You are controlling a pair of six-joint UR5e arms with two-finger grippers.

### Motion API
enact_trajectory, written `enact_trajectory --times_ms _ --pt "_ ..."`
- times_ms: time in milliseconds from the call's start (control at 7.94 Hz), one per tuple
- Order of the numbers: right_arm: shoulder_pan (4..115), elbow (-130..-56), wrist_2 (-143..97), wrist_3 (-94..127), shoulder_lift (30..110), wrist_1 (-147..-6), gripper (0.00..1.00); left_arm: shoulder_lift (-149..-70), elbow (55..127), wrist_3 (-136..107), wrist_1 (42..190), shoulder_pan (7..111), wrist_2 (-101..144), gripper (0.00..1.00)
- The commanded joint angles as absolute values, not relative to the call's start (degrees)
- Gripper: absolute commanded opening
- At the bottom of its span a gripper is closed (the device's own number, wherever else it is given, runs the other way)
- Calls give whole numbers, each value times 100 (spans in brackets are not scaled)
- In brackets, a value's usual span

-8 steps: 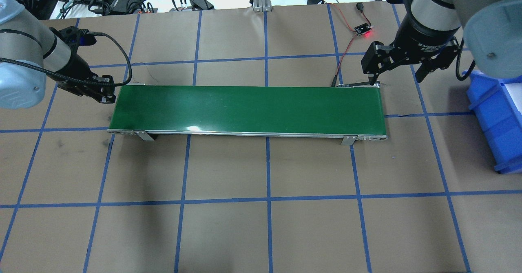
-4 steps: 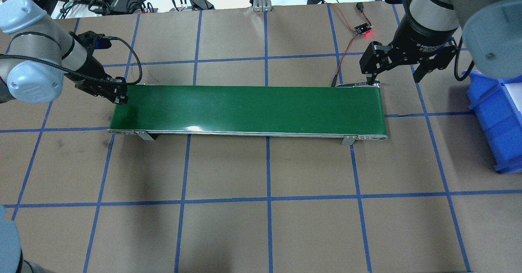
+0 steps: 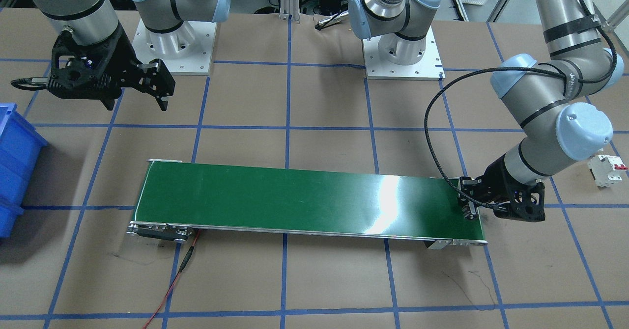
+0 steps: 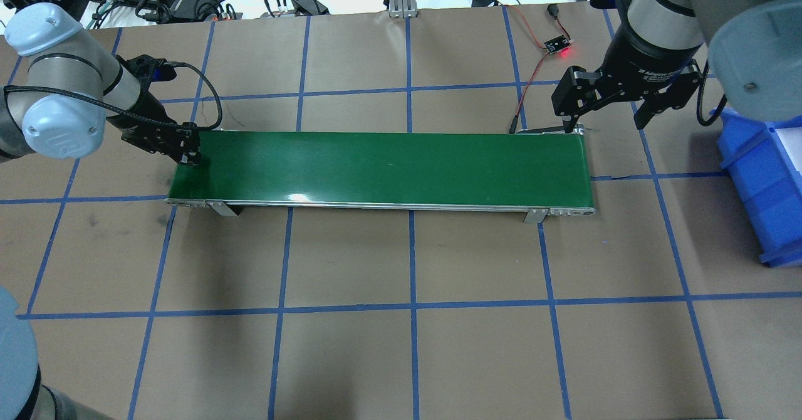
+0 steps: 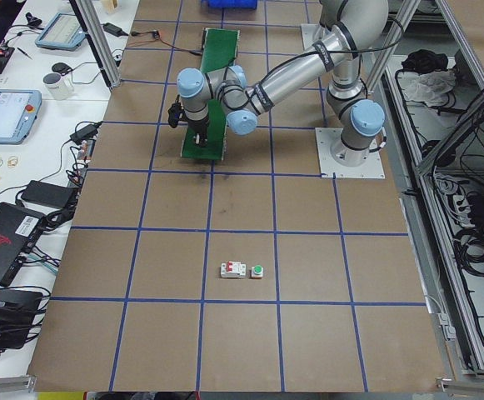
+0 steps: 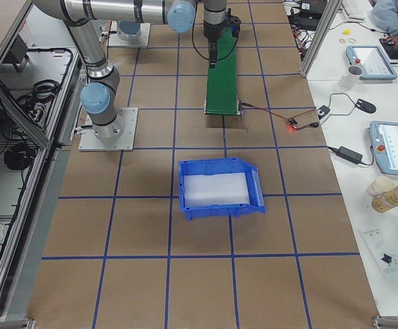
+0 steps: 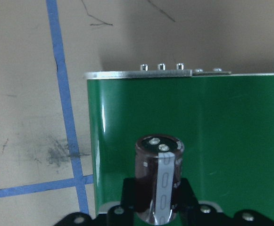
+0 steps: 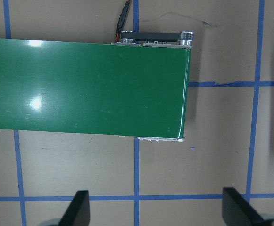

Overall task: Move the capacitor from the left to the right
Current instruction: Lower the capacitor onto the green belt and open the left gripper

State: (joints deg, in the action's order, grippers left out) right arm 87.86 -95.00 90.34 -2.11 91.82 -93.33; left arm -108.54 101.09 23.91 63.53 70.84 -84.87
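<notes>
The capacitor (image 7: 159, 174), a dark stubby cylinder with a pale stripe, is clamped between my left gripper's fingers and shows most clearly in the left wrist view. There it is over the left end of the green conveyor belt (image 7: 212, 136). My left gripper (image 4: 190, 152) is shut on it at the belt's left end (image 4: 188, 169), and also shows in the front view (image 3: 469, 207). My right gripper (image 4: 606, 118) is open and empty, high above the far side of the belt's right end. Its fingers (image 8: 79, 209) show spread wide in the right wrist view.
A blue bin (image 4: 761, 175) stands right of the belt. A small sensor board with a red light (image 4: 556, 45) and its wires lie behind the belt's right end. A white circuit breaker (image 3: 608, 168) and a green push button (image 5: 257, 270) lie on the table to the robot's left.
My left arm has lowered its gripper at the belt's left end. The right gripper has barely moved.
</notes>
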Motion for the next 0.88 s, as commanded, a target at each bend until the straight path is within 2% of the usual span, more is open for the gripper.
enact_trajectory --times_ms 0,378,756 --pt "8789 -9501 8992 -202 9185 -9369 100 -10855 10107 1934 6442 7084 -8481 100" --pt "8789 -9492 9009 -220 9176 -9334 100 -10277 10099 1541 7080 7207 -8622 100" --pt "8789 -9501 9053 -220 9176 -9325 100 -9066 10064 1134 8563 7269 -8744 100"
